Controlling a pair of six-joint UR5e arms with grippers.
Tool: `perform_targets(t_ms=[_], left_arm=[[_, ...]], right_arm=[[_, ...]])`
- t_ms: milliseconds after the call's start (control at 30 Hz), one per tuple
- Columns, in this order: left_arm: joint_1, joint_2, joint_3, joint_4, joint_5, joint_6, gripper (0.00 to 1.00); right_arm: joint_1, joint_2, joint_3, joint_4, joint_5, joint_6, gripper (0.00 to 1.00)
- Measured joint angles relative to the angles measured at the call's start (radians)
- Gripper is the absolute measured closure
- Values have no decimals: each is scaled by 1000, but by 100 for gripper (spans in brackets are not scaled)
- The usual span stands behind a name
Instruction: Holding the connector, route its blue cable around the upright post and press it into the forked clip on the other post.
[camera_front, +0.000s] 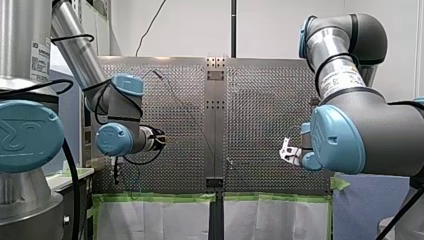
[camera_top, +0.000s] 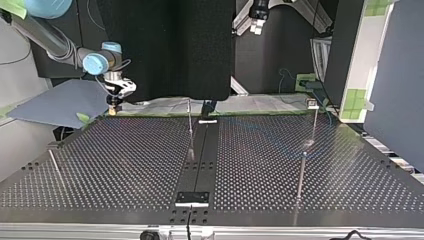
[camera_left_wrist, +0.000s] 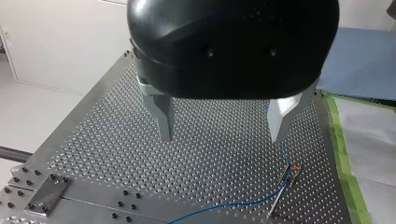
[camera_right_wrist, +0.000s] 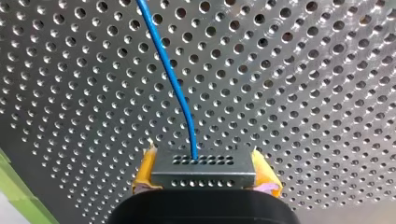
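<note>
The connector (camera_right_wrist: 203, 170) is clamped by my right gripper (camera_right_wrist: 205, 175), my left gripper (camera_left_wrist: 224, 123) is spread empty, and the blue cable (camera_right_wrist: 173, 79) is apparently already routed around a post.

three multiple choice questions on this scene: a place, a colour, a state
1. Where is the connector? A. between the yellow pads of my right hand B. loose on the table C. hooked on a post
2. What colour is the cable? A. red B. blue C. green
3. My left hand is: A. shut on the cable B. shut on a post C. open, holding nothing
Answers: 1 A, clamped there in the right wrist view; 2 B, plainly blue; 3 C, its fingers stand apart.
</note>
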Motion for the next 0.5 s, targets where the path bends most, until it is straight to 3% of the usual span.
perform_targets(t_ms=[500], left_arm=[[1, 0, 1, 0, 0, 0, 2]], right_arm=[[12, -3, -28, 51, 14, -42, 100]])
